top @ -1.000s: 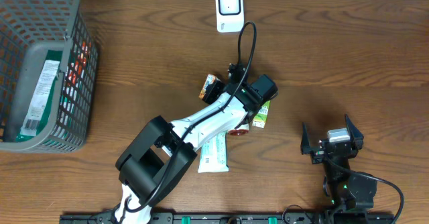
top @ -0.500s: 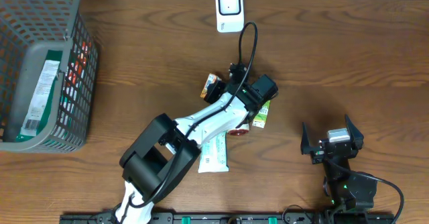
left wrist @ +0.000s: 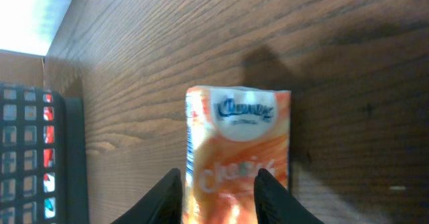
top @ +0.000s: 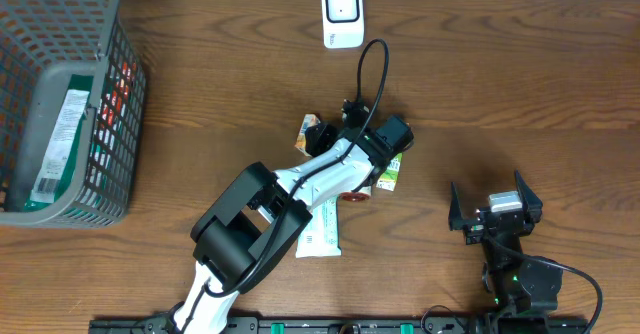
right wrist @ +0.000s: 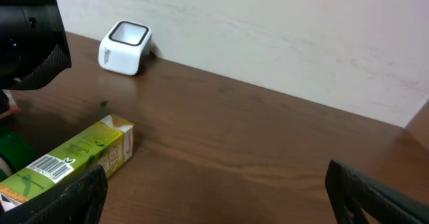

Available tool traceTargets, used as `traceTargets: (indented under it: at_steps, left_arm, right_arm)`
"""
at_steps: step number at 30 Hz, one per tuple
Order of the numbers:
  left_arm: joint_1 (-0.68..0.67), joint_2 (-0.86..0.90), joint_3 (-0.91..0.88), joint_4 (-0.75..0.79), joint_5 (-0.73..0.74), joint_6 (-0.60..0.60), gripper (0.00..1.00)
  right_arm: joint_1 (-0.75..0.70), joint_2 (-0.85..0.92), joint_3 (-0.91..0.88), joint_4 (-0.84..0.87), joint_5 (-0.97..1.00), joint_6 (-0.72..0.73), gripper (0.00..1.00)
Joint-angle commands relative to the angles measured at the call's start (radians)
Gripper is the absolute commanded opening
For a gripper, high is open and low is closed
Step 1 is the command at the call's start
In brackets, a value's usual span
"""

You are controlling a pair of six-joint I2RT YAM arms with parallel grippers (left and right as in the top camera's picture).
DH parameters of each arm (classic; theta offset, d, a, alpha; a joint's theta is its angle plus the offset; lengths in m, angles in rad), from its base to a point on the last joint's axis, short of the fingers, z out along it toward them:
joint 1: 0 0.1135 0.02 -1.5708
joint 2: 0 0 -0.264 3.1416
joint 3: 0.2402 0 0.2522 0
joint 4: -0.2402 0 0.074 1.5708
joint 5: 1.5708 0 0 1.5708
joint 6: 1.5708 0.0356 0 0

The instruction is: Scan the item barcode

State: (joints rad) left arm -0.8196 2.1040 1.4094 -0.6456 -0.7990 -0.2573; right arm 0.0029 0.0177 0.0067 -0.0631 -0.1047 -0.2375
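Orange Kleenex tissue pack (left wrist: pixel 238 150), middle of the desk (top: pixel 200 94): I judge it light, soft, slippery; take its narrow sides. My left gripper (left wrist: pixel 219 178) is over it, whether pinching I cannot tell; my right gripper (top: pixel 490 209) gapes empty

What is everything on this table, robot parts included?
basket: one, grey mesh, far left, partly filled
scanner: one, white, back edge, centre
tissue pack: one, orange, mid-table
carton: one, green, barcode up, right of the tissue pack
packet: one, white and green, front of centre
red item: one, partly hidden beside the packet
left gripper: one, black, fingers above the tissue pack
right gripper: one, black, open and empty, front right
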Motion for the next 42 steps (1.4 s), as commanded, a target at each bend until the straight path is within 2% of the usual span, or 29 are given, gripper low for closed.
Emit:
traceTargets:
  at_steps: [1,6,11,17,18,23,25,29,33,42]
  left_arm:
    - [0.005,0.009,0.002,0.000,-0.013,-0.003,0.38]
    - [0.005,0.004,0.004,0.000,-0.011,-0.006,0.38]
    - [0.033,-0.059,0.044,-0.039,0.116,-0.006,0.38]
    - [0.198,-0.187,0.113,-0.087,0.467,-0.005,0.39]
    - [0.260,-0.213,0.114,-0.087,0.586,0.007,0.45]
    - [0.502,-0.198,0.112,-0.088,1.081,0.139,0.50]
    - [0.577,-0.162,0.110,-0.094,1.188,0.173,0.50]
    - [0.671,-0.093,0.100,-0.118,1.313,0.233,0.49]
    - [0.692,-0.032,0.100,-0.164,1.397,0.339,0.49]
    - [0.686,0.060,0.100,-0.155,1.398,0.381,0.43]
  right_arm:
    - [-0.005,-0.003,-0.001,-0.003,-0.005,0.013,0.99]
    - [-0.005,-0.003,-0.001,-0.003,-0.005,0.013,0.99]
    - [-0.005,-0.003,-0.001,-0.003,-0.005,0.013,0.99]
    - [-0.005,-0.003,-0.001,-0.003,-0.005,0.013,0.99]
    - [-0.005,-0.003,-0.001,-0.003,-0.005,0.013,0.99]
    - [-0.005,-0.003,-0.001,-0.003,-0.005,0.013,0.99]
    - [-0.005,-0.003,-0.001,-0.003,-0.005,0.013,0.99]
    - [-0.005,-0.003,-0.001,-0.003,-0.005,0.013,0.99]
    - [-0.005,-0.003,-0.001,-0.003,-0.005,0.013,0.99]
    - [-0.005,-0.003,-0.001,-0.003,-0.005,0.013,0.99]
